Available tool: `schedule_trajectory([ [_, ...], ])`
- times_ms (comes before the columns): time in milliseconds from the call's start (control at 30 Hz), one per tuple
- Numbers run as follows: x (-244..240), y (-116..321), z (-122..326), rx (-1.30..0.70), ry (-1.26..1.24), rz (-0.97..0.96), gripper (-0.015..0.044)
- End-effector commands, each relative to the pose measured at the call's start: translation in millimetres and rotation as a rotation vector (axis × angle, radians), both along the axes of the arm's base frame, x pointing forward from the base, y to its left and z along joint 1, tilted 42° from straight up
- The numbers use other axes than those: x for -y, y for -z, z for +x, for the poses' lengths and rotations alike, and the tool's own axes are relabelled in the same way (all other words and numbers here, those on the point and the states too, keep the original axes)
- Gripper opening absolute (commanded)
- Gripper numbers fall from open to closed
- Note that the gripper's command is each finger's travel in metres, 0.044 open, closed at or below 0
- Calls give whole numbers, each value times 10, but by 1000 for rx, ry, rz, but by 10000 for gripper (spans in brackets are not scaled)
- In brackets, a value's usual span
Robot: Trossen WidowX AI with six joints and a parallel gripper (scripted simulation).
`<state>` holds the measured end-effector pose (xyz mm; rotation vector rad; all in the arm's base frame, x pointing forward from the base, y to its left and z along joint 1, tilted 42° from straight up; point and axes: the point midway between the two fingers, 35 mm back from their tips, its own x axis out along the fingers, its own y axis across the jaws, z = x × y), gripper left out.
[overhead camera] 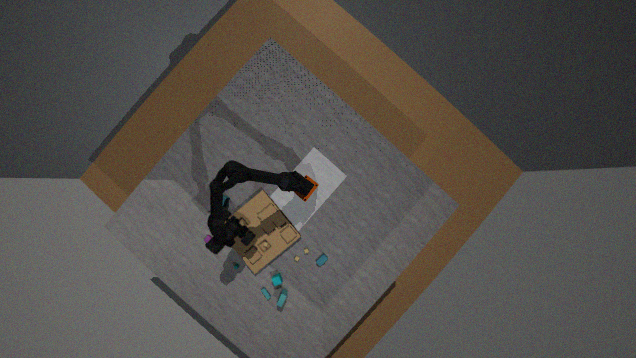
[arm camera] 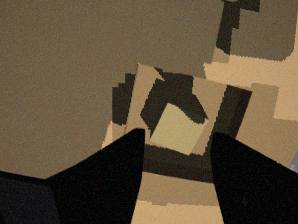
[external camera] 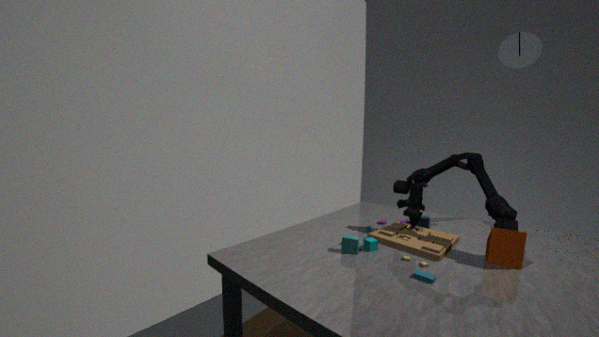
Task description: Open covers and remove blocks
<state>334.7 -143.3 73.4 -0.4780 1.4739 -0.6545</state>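
Now the black fingers (overhead camera: 248, 236) (external camera: 413, 225) are part way open, with nothing in them. In the wrist view, a small pale yellow block (arm camera: 178, 131) sits mid-frame in its well in the tan wooden board (overhead camera: 256, 268) (external camera: 430, 255) (arm camera: 175, 212). Lifting it out seems the step; next, go down around it and squeeze.
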Motion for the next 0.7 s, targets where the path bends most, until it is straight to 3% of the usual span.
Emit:
schedule_trajectory([
  [0,-27,-35,11,71,76,-3,144],
  [667,-149,-170,16,433,484,-13,144],
])
